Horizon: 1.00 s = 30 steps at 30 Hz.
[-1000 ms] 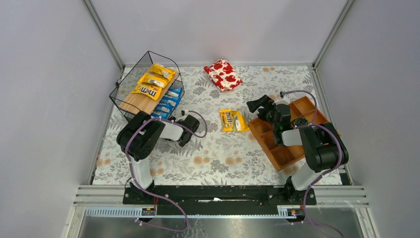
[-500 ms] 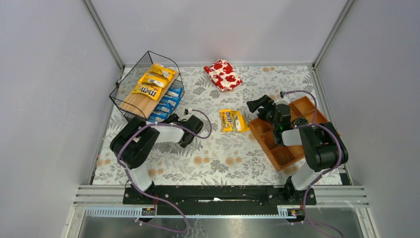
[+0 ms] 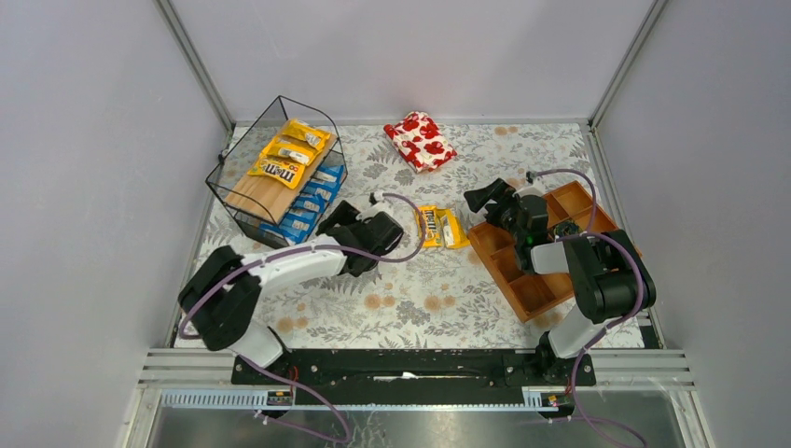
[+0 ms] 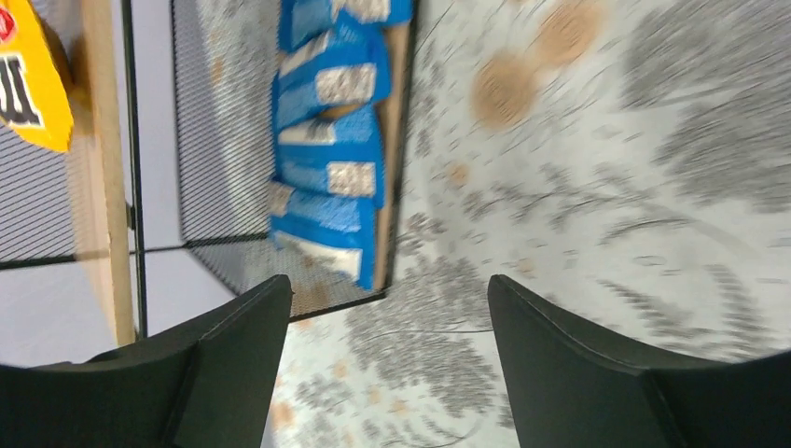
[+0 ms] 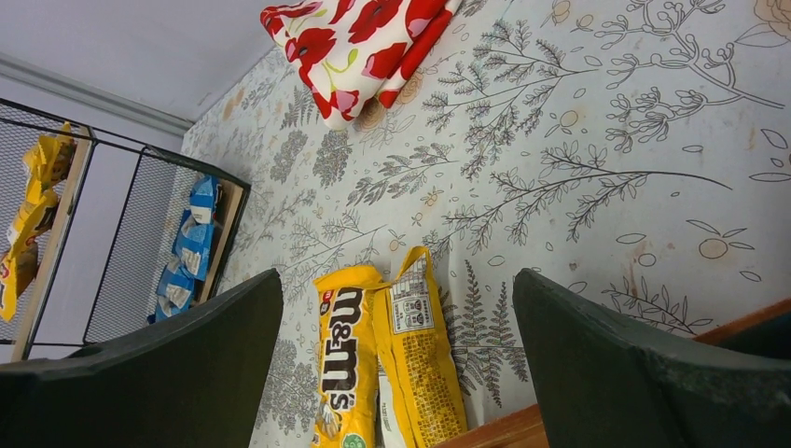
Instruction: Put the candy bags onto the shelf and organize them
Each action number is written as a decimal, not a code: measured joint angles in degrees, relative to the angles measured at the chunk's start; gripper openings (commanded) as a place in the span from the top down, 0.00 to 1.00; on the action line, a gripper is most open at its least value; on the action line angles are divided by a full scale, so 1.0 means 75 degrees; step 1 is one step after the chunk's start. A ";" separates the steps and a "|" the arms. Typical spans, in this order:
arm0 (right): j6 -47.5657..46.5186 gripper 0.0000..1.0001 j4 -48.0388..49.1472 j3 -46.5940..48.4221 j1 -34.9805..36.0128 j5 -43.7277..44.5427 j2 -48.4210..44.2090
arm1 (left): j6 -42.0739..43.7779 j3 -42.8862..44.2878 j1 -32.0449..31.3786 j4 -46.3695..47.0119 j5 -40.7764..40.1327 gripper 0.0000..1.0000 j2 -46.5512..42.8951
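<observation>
A: Which step?
B: The shelf point(image 3: 280, 168) stands just ahead of the left gripper point(image 4: 387, 285), blue candy bags point(image 4: 326, 177) on its lower tier. Its jaws are spread and empty, so likely between placements.
A: Next?
B: Two yellow bags point(image 5: 387, 350) lie just ahead of the right gripper point(image 5: 396, 280), also spread and empty. Close on one.

A: Where's the shelf point(image 3: 252, 194)?
B: Far left on the table point(image 3: 420, 289); candy bags point(image 3: 289, 154) lie on both its tiers.
A: And the rest?
B: Two loose bags point(image 3: 440, 227) lie mid-table, just left of the tray point(image 3: 534, 291); the pouch point(image 3: 421, 140) lies behind them.
</observation>
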 measured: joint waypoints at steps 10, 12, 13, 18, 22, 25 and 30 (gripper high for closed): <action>-0.0458 0.00 -0.0787 0.0551 0.0119 -0.0134 0.0087 | -0.1635 0.0516 -0.0169 0.0906 0.2786 0.15 -0.1699; -0.0676 0.00 -0.1099 0.0828 0.0291 -0.0108 0.0137 | -0.1915 0.0516 -0.0169 0.1169 0.3150 0.15 -0.1865; -0.0784 0.00 -0.1244 0.0944 0.0382 -0.0096 0.0149 | -0.2052 0.0516 -0.0169 0.1288 0.3314 0.15 -0.1926; -0.1580 0.00 -0.2194 0.1702 0.1177 0.0163 0.0189 | -0.2471 0.0516 -0.0160 0.1498 0.3692 0.14 -0.2122; -0.1990 0.00 -0.2696 0.2162 0.1696 0.0318 0.0303 | -0.2600 0.0516 -0.0099 0.1507 0.3789 0.12 -0.2524; -0.2127 0.00 -0.3194 0.2468 0.1944 0.0364 0.0466 | -0.2605 0.0516 -0.0064 0.1507 0.3797 0.12 -0.2940; -0.2098 0.00 -0.3963 0.2853 0.2124 0.0382 0.0734 | -0.2600 0.0516 -0.0055 0.1466 0.3707 0.12 -0.3351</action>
